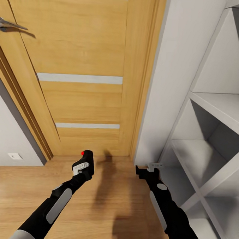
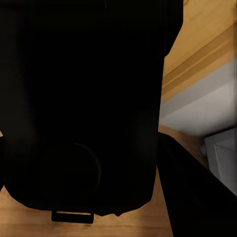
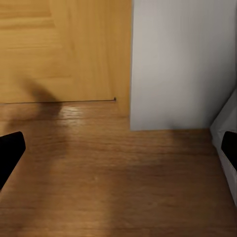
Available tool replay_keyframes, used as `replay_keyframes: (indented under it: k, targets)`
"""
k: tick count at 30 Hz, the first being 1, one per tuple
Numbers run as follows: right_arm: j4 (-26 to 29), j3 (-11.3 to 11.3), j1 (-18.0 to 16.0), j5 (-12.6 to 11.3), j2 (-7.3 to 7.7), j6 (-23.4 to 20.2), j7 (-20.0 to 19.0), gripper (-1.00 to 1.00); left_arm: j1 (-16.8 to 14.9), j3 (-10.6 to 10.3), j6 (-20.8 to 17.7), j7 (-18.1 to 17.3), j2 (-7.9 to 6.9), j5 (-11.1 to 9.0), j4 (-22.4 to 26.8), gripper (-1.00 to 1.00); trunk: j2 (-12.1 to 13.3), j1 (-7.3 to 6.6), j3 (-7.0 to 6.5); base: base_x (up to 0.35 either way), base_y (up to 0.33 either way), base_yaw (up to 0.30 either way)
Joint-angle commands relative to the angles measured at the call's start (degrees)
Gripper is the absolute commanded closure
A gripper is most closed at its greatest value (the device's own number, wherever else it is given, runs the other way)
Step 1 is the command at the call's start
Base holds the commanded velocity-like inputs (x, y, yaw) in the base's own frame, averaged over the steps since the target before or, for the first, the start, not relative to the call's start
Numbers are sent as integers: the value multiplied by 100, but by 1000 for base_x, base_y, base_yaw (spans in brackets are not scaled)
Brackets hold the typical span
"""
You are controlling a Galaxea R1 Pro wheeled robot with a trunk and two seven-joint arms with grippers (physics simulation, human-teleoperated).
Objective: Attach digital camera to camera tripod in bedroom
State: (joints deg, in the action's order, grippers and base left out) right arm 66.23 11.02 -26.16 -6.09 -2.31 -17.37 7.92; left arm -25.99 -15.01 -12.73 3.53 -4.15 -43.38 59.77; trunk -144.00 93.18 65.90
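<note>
head view, nearest items first: two black robot arms with grey panels reach forward over a light wood plank floor [image 1: 19, 191]. left gripper [image 1: 83, 166], black with a white-grey part, is closed around the small black digital camera with a bright red dot on top [image 1: 87, 160]; the camera is held off the floor, just before the door's foot. right gripper [image 1: 146, 169], black with a white-grey part at its tip, hangs near the bottom corner of the white shelving; from this view its jaw gap cannot be judged.

left wrist view: the dark camera body [image 2: 84, 103] sits close against the lens between the jaws, one black finger [image 2: 190, 197] alongside it; beyond it, wood floor, a strip of door frame and pale wall.

right wrist view: two black fingertips [image 3: 9, 153] stand at opposite edges of the picture, spread wide apart with nothing between them; wood floor [image 3: 118, 182] below, then the door's bottom edge and a pale grey wall corner [image 3: 177, 64].

further off, head view: a shadow of the arms lies on the floor and the door's foot. a tall honey-coloured wooden door with pale horizontal strips [image 1: 80, 60] stands shut in its wooden frame [image 1: 143, 75], a metal handle [image 1: 8, 25] at upper left. a pale grey wall [image 1: 175, 66] stands to its right, then the white open shelf unit with slanted dividers [image 1: 219, 108]. a white wall socket [image 1: 15, 156] sits low on the grey wall at left.
</note>
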Motion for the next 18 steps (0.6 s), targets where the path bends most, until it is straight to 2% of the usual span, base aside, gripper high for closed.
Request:
replay_keyframes:
  k: [1, 18]
  targets:
    - [7, 14, -3, -63, 3, -21, 51, -100, -3, -17, -15, 34, -6, -46, 9, 100, 0, -3, -18, 0, 0, 0]
    - [4, 14, -3, -93, -7, -34, 68, -100, -3, -11, -19, 42, -6, -50, 10, 100, 22, -47, -394, 0, 0, 0]
